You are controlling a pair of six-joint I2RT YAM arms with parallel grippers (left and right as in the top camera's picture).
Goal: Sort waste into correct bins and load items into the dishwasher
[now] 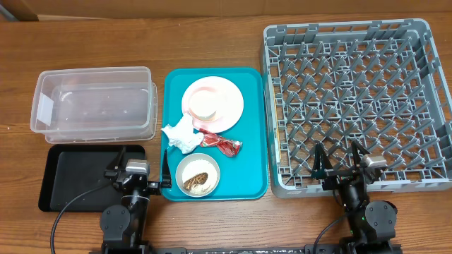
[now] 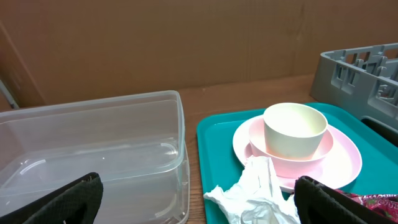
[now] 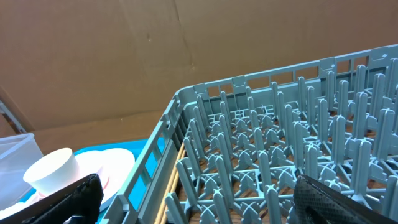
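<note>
I see little sorted yet: napkin [image 1: 182,135], wrapper [image 1: 224,144] and plate [image 1: 212,104] lie mid-frame, rack [image 1: 353,106] bare but for chopsticks, left gripper [image 1: 143,159] and right gripper [image 1: 337,152] gaping empty.

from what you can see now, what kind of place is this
Probably a lab test bench staged for dish clearing, not a real kitchen: a wooden table backed by cardboard sheets, with a grey dish rack and a teal tray.
</note>
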